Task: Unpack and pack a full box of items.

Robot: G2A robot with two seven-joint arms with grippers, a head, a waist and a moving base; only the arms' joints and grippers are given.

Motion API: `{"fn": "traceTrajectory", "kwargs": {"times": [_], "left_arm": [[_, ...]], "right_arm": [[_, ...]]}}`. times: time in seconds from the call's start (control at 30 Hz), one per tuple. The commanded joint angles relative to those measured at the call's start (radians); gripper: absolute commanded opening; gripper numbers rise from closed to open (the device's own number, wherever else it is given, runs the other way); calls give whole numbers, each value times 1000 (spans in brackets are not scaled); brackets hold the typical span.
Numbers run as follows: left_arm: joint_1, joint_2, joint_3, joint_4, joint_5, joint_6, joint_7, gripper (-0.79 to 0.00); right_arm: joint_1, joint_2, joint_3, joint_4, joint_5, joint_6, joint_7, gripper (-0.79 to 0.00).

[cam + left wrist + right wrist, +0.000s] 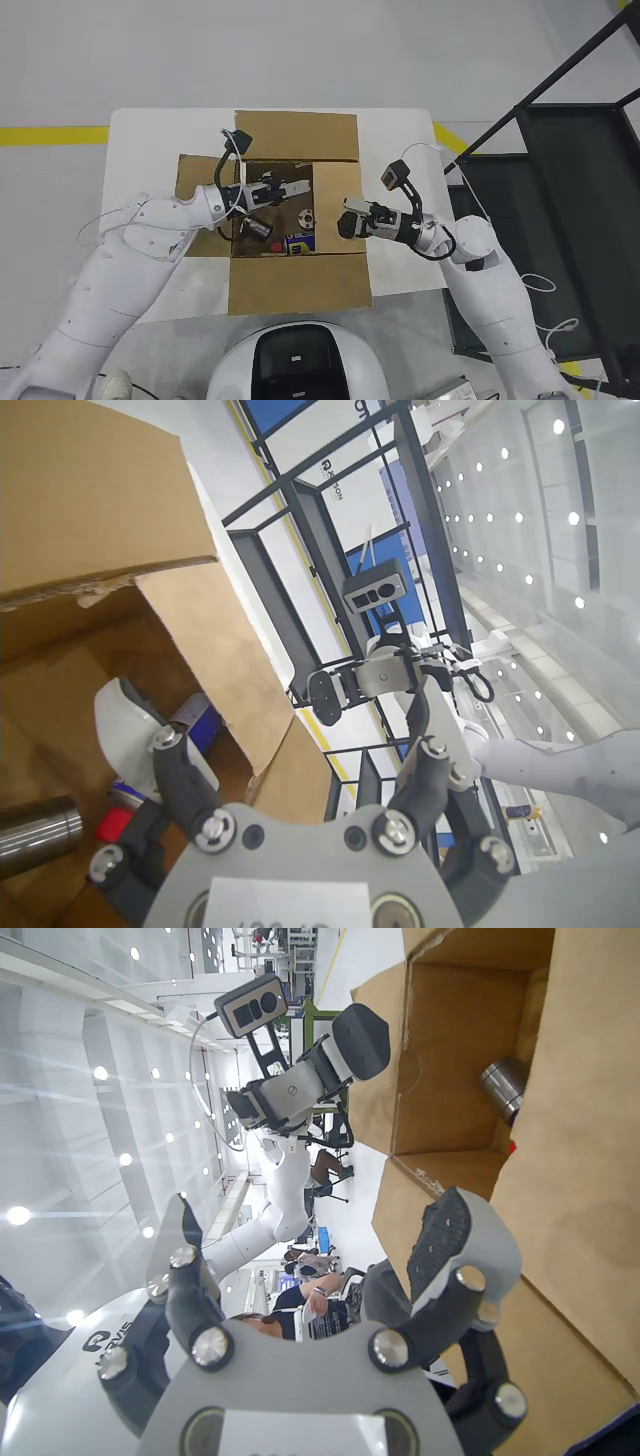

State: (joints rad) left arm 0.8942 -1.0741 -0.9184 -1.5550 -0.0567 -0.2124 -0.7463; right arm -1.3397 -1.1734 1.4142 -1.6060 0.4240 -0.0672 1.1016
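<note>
The box [295, 135] sits mid-table [150, 140], mouth up, with its far, near and left flaps laid out flat. Its longer side seems to run left-right. The right flap [336, 205] leans in over the opening.

The left gripper [295, 187] hangs inside the mouth, toward the far side, its fingers spread and nothing between them. The right gripper [350, 222] waits with its fingers over the right flap, also spread and empty.

Still inside the box, a metal cylinder [257, 229] lies on its side in the near-left corner, its axis slanting from far-left to near-right. A blue pack [300, 242] lies against the near wall.

Unpacking looks barely begun, and the risks are mostly about crowding:
- The leaning flap stands between the right gripper and the goods, so a straight reach could crumple it or shove the whole box left.
- Both grippers are close across that flap and could knock together if they enter at once.
- The cylinder, being round and smooth, may roll or slip from a grasp that is not square across its axis.
</note>
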Motion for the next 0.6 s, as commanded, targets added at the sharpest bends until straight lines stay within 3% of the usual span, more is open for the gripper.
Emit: {"fn": "traceTrajectory", "kwargs": {"times": [0.0, 0.1, 0.23, 0.37, 0.57], "left_arm": [[-21, -8, 18, -13, 8, 31, 9, 0], [-73, -29, 59, 3, 27, 96, 38, 0], [-155, -72, 137, 89, -19, 153, 64, 0], [-227, -126, 223, 232, -96, 169, 71, 0], [-296, -209, 333, 460, -139, 145, 111, 0]], "right_arm": [[7, 3, 1, 13, 11, 18, 35, 0], [11, 14, 12, 24, 4, 46, 122, 0], [-10, 31, 43, 10, -29, 68, 219, 0], [-43, 45, 81, -10, 7, 58, 320, 0], [-60, 57, 97, -21, 25, 52, 362, 0]]}}
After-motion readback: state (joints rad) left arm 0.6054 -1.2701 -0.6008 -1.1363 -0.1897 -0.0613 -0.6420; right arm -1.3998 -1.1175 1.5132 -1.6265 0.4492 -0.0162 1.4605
